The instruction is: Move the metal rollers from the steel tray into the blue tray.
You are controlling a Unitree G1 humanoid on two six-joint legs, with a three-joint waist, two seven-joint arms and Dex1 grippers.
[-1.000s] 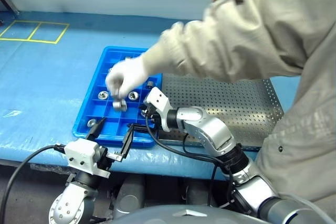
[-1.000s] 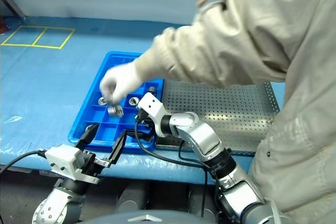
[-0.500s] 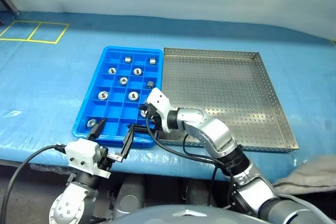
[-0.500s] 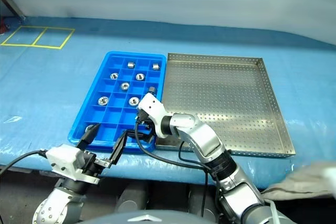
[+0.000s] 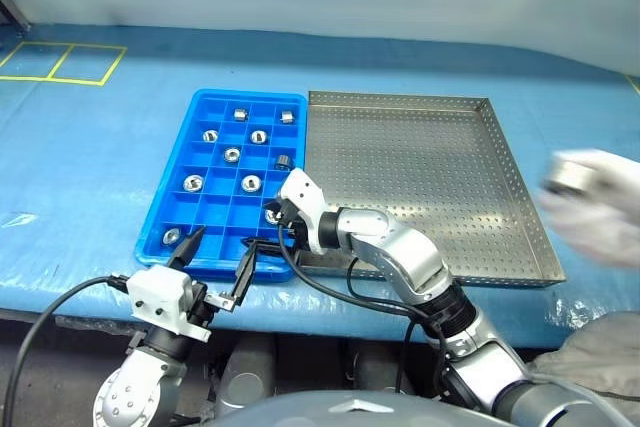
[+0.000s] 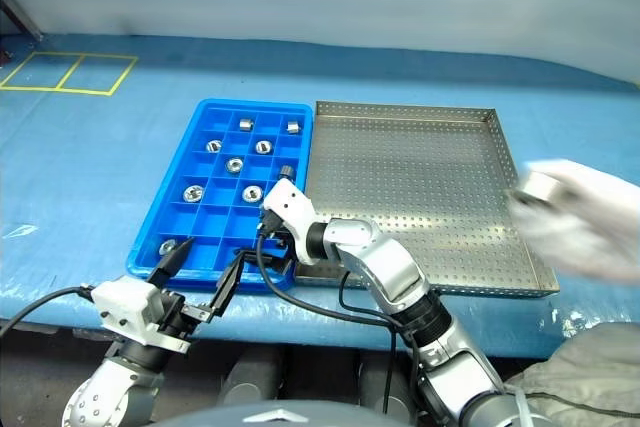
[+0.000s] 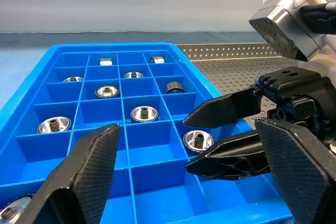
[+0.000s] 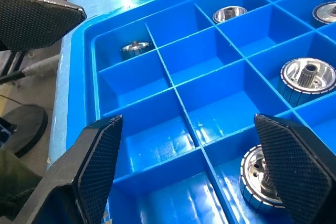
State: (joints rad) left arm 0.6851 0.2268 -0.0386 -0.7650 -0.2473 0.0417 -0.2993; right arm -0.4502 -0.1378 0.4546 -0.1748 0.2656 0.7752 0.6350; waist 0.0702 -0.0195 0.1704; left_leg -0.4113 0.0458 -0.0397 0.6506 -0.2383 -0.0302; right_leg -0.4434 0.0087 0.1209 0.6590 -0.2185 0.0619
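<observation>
Both tools gape empty at the bench's near edge: left tool [image 5: 213, 260] before the blue tray [image 5: 168, 207], right tool [image 7: 226, 135] over its near-right compartments. The steel tray [image 5: 420, 187] lies bare; no writing is legible.

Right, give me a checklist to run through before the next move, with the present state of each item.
1. Left end effector open and empty: ok.
2. Right end effector open and empty, over the blue tray: ok.
3. Rollers sit singly in separate compartments: ok.
4. Steel tray holds a roller to fetch: not ok, none shows on it.
5. Workspace free of people: not ok, a person's gloved hand is at the steel tray's right side.
6. What that hand holds: a metal roller.
</observation>
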